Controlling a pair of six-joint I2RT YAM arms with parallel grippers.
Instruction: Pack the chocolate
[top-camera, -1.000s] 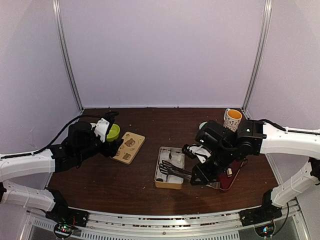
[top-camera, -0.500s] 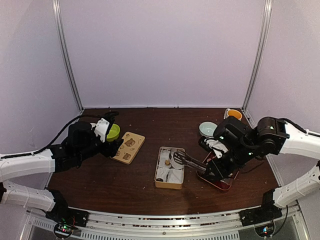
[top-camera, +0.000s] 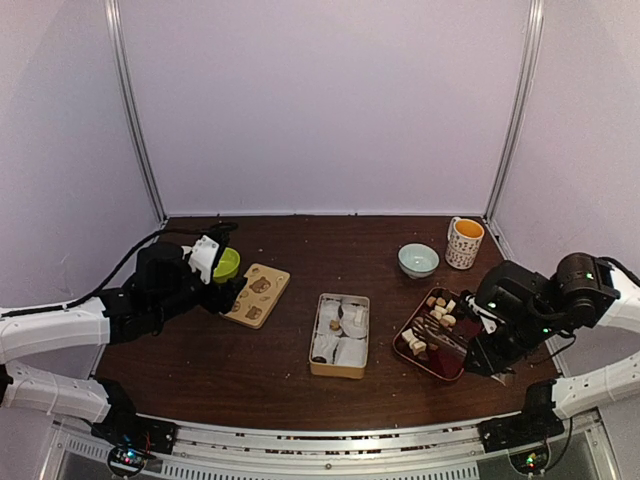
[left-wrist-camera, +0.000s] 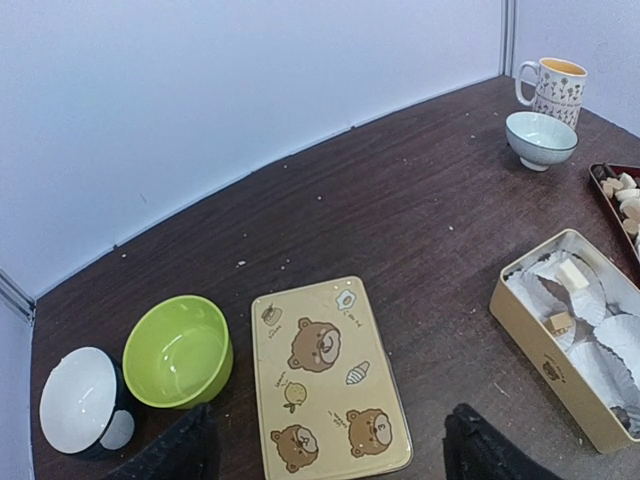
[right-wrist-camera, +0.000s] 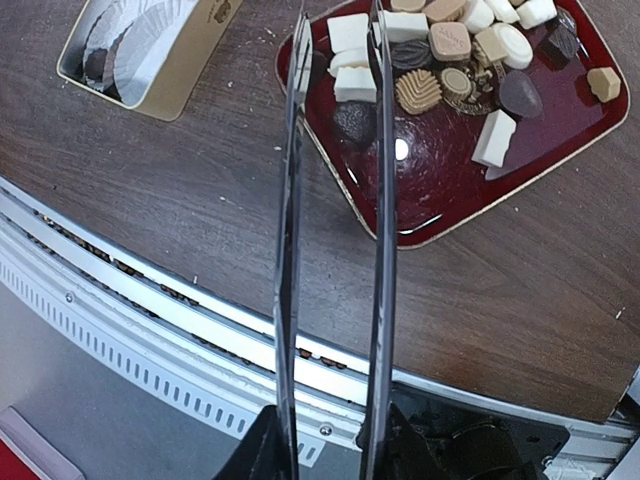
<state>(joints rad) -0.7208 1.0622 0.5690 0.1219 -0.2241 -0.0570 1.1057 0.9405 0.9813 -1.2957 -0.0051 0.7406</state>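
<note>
Now | left pincer (left-wrist-camera: 330, 445) wide, empty | right pincer (right-wrist-camera: 325, 445) grips tongs (right-wrist-camera: 290, 200) | bowls (left-wrist-camera: 178, 350) 3 | mug (left-wrist-camera: 552, 88) 1

A plain back wall (top-camera: 330, 100) with a pale lilac tint fills the upper half of the top view. A left panel (top-camera: 50, 150) and a right panel (top-camera: 590, 130) of the same colour meet it at slim metal posts (top-camera: 135, 115) that slant inward toward the table. The table (top-camera: 330, 240) spreads across the lower half, dark brown wood speckled with pale crumbs. A perforated metal rail (top-camera: 330, 455) runs along the bottom edge. The light is soft and even.
</note>
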